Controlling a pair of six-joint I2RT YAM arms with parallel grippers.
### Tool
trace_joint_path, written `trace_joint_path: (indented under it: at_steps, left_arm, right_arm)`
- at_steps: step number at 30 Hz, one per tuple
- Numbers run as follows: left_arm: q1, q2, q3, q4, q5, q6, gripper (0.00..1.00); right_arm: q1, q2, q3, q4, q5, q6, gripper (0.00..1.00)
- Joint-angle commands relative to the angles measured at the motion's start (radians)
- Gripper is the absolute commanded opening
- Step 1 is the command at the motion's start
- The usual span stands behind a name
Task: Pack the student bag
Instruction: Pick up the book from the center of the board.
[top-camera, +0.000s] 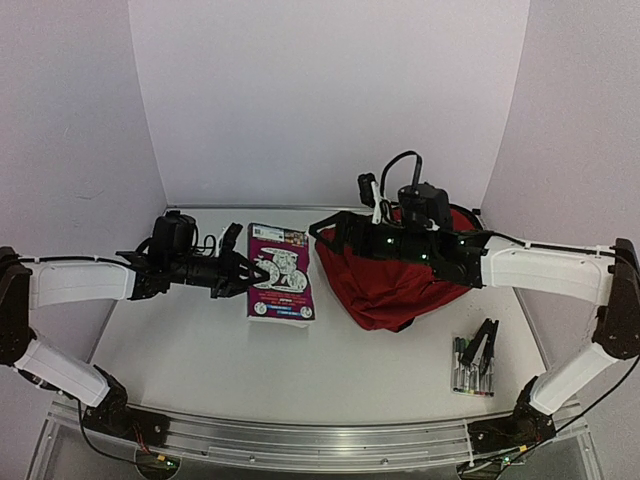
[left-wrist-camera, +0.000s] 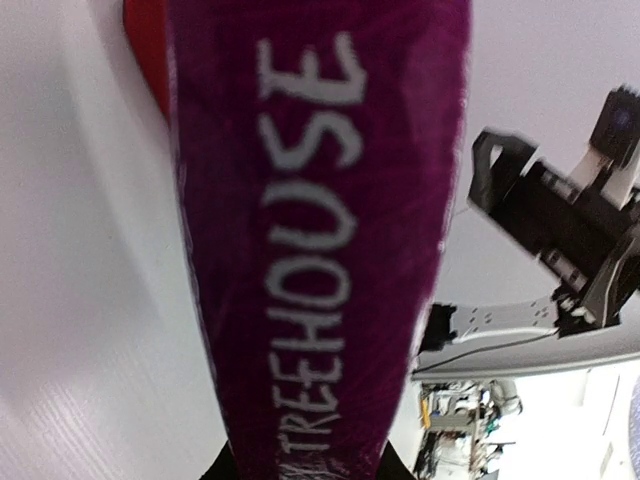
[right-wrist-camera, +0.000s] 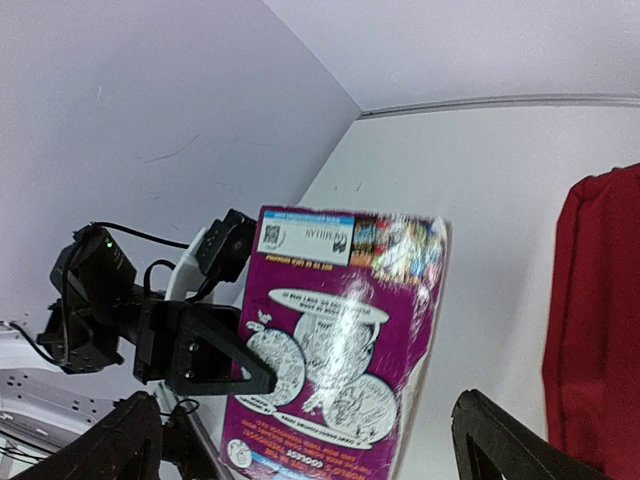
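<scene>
The student bag (top-camera: 400, 275) is a dark-red backpack lying right of centre; its red fabric shows at the right edge of the right wrist view (right-wrist-camera: 600, 320) and behind the book in the left wrist view (left-wrist-camera: 145, 50). A purple book (top-camera: 280, 272) with white cartoon drawings lies left of the bag. My left gripper (top-camera: 258, 272) is shut on the book's left edge; the spine (left-wrist-camera: 320, 250) reading TREEHOUSE fills the left wrist view. My right gripper (top-camera: 325, 232) is open and empty at the bag's upper left corner, facing the book (right-wrist-camera: 340, 330).
A pack of coloured markers (top-camera: 472, 365) with a black clip-like item (top-camera: 482, 345) on it lies at the front right. White walls close in the table at the back and sides. A metal rail (top-camera: 300, 450) runs along the near edge.
</scene>
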Motion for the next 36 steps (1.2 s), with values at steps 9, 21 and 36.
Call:
trace_joint_path:
  at_steps: [9,21,36]
  left_arm:
    - [-0.144,-0.066,0.236,-0.423,0.341,0.383,0.0]
    - [-0.293,0.015,0.368,-0.521,0.389,0.446,0.0]
    - [-0.293,0.048,0.41,-0.548,0.319,0.493,0.0]
  right_arm:
    - [-0.04,-0.017,0.207,-0.528,-0.39,-0.453,0.98]
    - [-0.039,0.073,0.291,-0.667,-0.57,-0.527,0.97]
    - [-0.04,0.034,0.262,-0.657,-0.787,-0.522,0.09]
